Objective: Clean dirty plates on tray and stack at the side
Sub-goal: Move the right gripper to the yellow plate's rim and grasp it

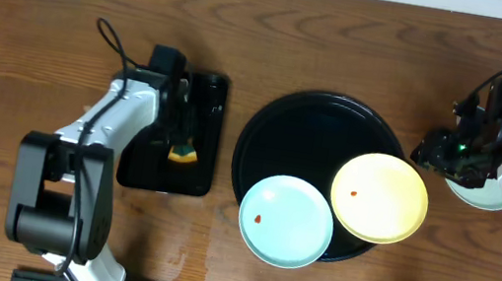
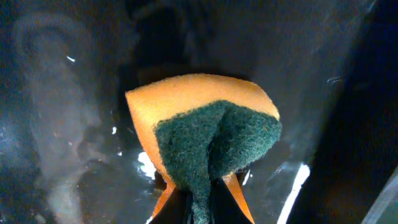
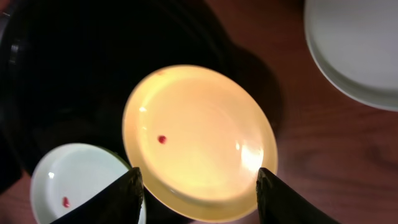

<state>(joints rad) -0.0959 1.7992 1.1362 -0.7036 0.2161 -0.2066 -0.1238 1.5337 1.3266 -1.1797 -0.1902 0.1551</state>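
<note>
Left tool (image 2: 199, 208): clamped shut on sponge (image 2: 211, 137), above small rectangular tray (image 1: 194, 187). Right tool (image 3: 199, 182): half open, holding nothing, aimed at yellow plate (image 3: 199, 137) overlapping right rim of round tray (image 1: 304, 119). Mint plate (image 1: 286, 222) alongside, on near rim. Both plates rightward of sponge; right arm nearer.

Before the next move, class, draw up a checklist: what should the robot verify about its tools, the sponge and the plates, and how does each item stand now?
1. Left tool gripping the sponge: ok.
2. Right tool open and empty: ok.
3. Yellow plate clean: not ok, it has one red speck.
4. Mint-blue plate clean: not ok, it is specked too.
5. Both of these fully inside the round tray: not ok, each overhangs its rim.
6. Side plate clean: cannot tell, it is mostly out of view.
</note>
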